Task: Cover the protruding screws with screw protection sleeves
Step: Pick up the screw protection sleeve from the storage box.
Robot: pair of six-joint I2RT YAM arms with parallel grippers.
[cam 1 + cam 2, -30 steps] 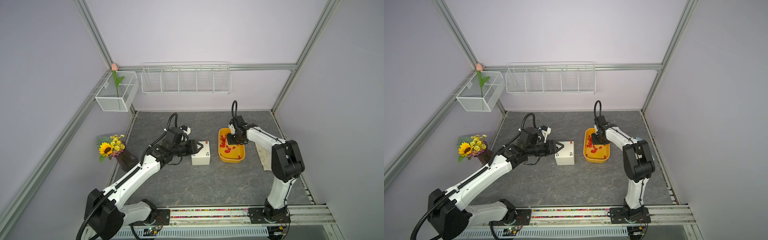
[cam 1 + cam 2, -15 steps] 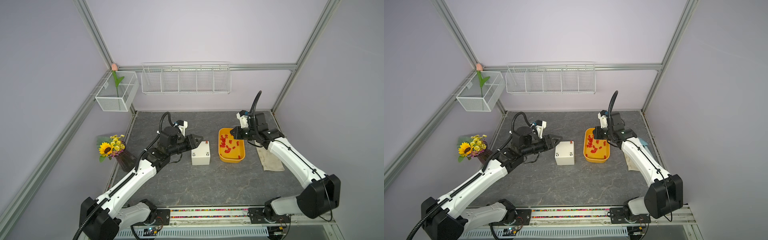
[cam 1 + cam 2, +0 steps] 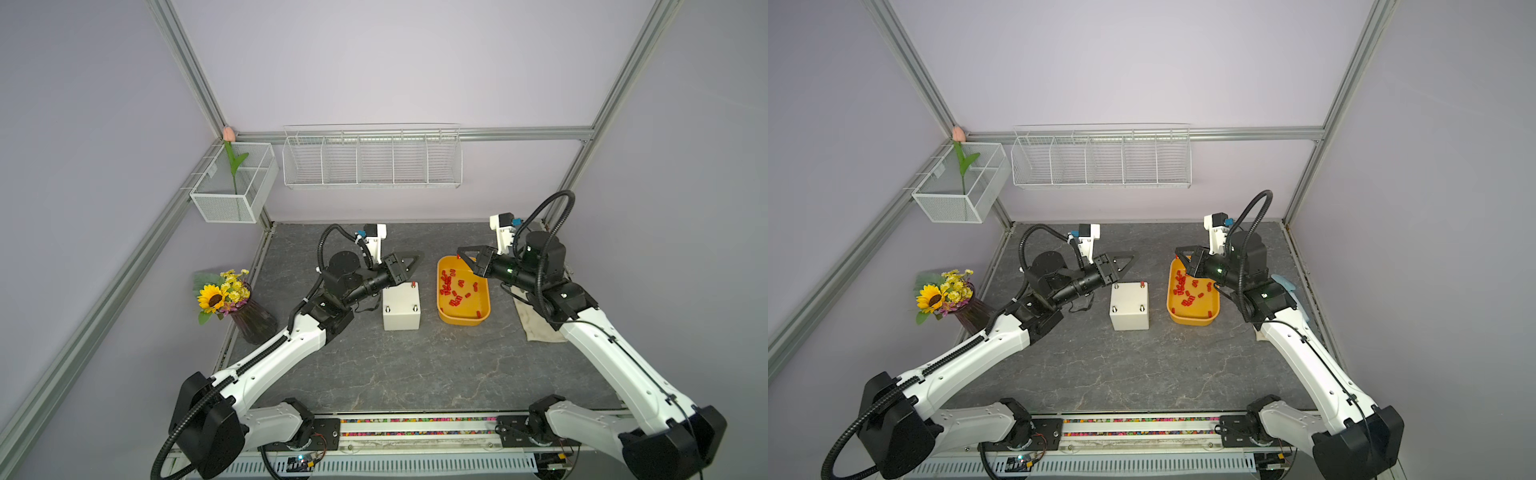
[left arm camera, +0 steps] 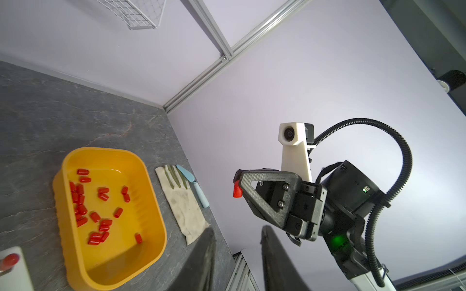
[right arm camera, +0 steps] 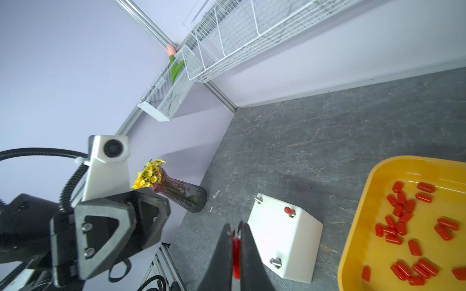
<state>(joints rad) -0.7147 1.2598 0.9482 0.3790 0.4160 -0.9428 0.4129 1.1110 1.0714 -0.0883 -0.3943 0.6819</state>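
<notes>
Right tool (image 4: 236, 182) pressed together on one red sleeve (image 4: 237, 192), raised above the counter (image 3: 415, 374) near the far corner of the yellow tray (image 3: 461, 322). Left tool (image 3: 417, 258) points toward it across a gap, fingers (image 4: 273, 257) spread with nothing between them, hanging over the far edge of the white box (image 3: 401, 311). Box stands on the counter just beside the tray. One far-corner screw wears a red cap (image 3: 1142, 284). Three bare studs (image 3: 1115, 309) stick up at the other corners. Many loose sleeves (image 3: 453, 291) lie scattered in the tray.
</notes>
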